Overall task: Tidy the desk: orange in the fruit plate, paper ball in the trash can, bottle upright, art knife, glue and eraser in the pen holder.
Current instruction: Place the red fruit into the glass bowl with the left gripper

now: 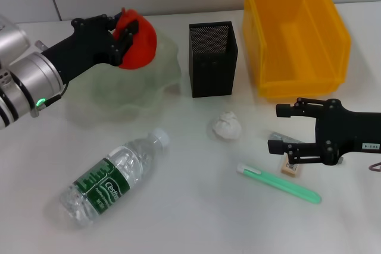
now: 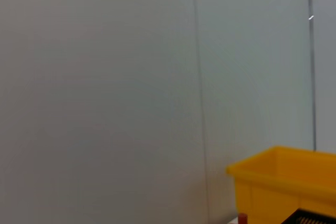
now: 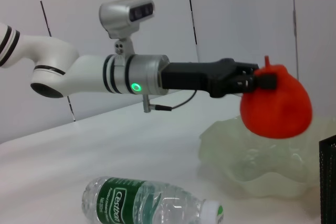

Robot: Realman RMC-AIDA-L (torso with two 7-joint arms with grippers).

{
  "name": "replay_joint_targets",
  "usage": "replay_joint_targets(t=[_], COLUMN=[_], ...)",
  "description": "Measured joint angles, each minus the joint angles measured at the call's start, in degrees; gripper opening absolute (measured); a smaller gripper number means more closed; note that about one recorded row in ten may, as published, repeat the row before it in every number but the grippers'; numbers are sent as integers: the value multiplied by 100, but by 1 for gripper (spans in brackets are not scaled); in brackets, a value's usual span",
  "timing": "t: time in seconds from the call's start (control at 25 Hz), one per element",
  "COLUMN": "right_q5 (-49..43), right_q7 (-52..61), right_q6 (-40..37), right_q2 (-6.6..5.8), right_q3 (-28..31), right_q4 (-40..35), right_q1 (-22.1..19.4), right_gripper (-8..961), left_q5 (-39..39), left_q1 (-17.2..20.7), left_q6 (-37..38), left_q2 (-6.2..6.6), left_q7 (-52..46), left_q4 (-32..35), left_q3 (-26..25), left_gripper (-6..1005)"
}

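My left gripper (image 1: 123, 38) is shut on the red-orange orange (image 1: 140, 43), holding it in the air over the far rim of the pale-green fruit plate (image 1: 113, 102). The right wrist view shows the orange (image 3: 276, 103) hanging above the plate (image 3: 257, 161). The bottle (image 1: 110, 178) lies on its side near the table's front. The paper ball (image 1: 225, 125) sits in front of the black mesh pen holder (image 1: 212, 57). My right gripper (image 1: 281, 128) is open just above the beige eraser (image 1: 291, 169) and a small grey item (image 1: 283, 138). A green pen-shaped stick (image 1: 280, 184) lies beside them.
The yellow trash can (image 1: 294, 31) stands at the back right, next to the pen holder. In the left wrist view there is mostly wall, with the trash can's corner (image 2: 286, 179) low down. The bottle (image 3: 152, 203) lies near the plate.
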Motion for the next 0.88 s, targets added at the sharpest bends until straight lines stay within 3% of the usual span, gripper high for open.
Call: replay_joint_targets(t=[0.24, 0.76, 0.88], right_q5=[14, 30, 32], right_q7=[-1, 0, 0], right_q6=[0, 0, 0], right_q2=[-9, -20, -20], right_q3=[0, 8, 9], right_q4=[72, 70, 70], right_q1=[15, 7, 1], right_gripper=[804, 804, 804], left_q5=[-5, -48, -142], left_q1=[-124, -57, -56], left_q6=[-621, -929, -1040], left_q2=[0, 0, 0], left_q7=[151, 449, 430], left_q4=[-166, -298, -297], left_q3=[-53, -178, -197], left_gripper=[272, 349, 452])
